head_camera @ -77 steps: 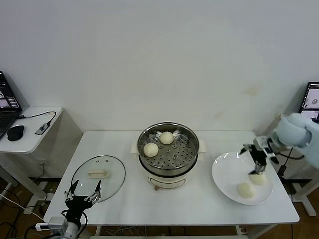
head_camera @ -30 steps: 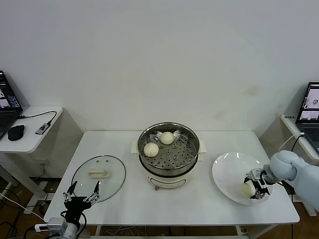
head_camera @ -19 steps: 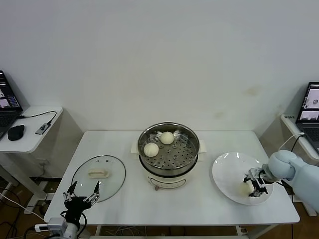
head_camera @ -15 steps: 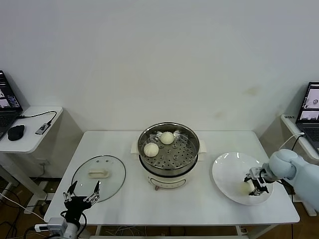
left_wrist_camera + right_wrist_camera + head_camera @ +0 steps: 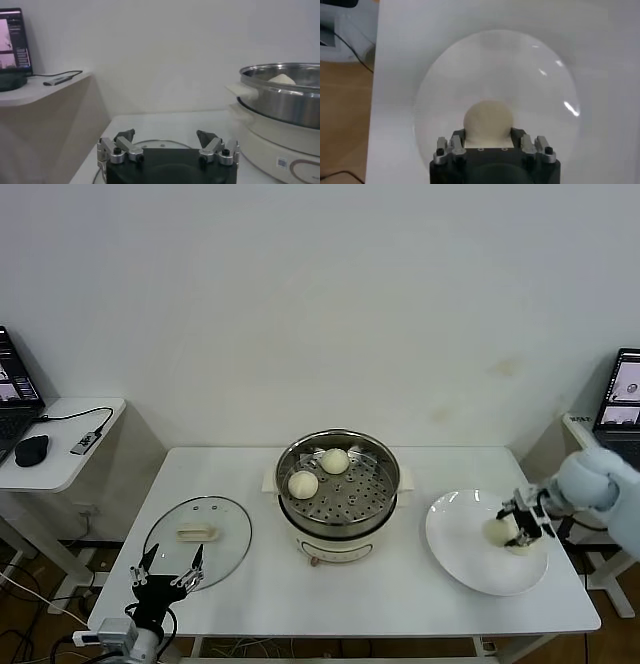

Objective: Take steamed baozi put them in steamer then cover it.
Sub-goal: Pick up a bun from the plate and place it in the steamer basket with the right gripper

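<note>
The steel steamer (image 5: 340, 502) stands mid-table on its cream base, with two baozi (image 5: 303, 484) (image 5: 335, 461) inside. My right gripper (image 5: 515, 527) hangs over the white plate (image 5: 452, 556), shut on a third baozi (image 5: 497, 531). In the right wrist view this baozi (image 5: 488, 119) sits between the jaws of the right gripper (image 5: 488, 136), above the plate (image 5: 530, 75). Another baozi (image 5: 522, 547) lies on the plate, partly hidden by the gripper. The glass cover (image 5: 197, 529) lies flat at the left. My left gripper (image 5: 165, 570) (image 5: 166, 136) waits open at the front left edge.
A side desk (image 5: 60, 446) with a mouse and cable stands at far left. A laptop (image 5: 622, 392) sits at far right. The steamer wall (image 5: 282, 100) rises close beside the left gripper, with the cover's rim (image 5: 155, 145) just beyond its fingers.
The right gripper closed on the front baozi on the plate and lifted it up and toward the back. The left arm stayed put.
</note>
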Motion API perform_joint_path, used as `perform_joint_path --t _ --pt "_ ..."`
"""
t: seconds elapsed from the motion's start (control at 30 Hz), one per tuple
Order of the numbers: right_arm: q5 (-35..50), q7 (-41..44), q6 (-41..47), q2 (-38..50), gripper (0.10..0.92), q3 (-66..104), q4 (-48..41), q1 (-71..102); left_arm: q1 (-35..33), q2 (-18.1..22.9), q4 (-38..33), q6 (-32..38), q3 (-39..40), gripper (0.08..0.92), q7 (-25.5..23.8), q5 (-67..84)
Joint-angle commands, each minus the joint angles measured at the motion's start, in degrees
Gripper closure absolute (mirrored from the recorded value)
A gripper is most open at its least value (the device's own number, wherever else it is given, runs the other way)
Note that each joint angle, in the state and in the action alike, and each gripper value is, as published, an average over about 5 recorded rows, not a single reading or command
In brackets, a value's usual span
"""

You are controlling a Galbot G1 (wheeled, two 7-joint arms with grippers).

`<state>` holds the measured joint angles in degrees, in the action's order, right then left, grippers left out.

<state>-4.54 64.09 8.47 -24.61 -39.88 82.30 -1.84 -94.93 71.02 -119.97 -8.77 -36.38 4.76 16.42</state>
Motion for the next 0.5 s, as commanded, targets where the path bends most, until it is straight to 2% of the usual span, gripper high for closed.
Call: perform_joint_path --t 0.03,0.27,0.5 --pt "10.2 0.5 1.0 -5.5 0.455 -18.0 -0.3 -30.2 0.1 -0.1 -0.1 -0.1 0.2 0.177 0.0 0.0" --pt "14.2 -1.8 1.8 -17.5 0.448 -25.1 0.0 -37.1 0.3 -0.1 -0.3 -0.1 0.2 0.177 0.0 0.2" --pt "18.1 -4.6 -0.3 -27.5 0.448 -27.4 -0.9 -34.8 0.4 0.0 -0.3 -0.1 -0.2 0.177 0.0 0.2"
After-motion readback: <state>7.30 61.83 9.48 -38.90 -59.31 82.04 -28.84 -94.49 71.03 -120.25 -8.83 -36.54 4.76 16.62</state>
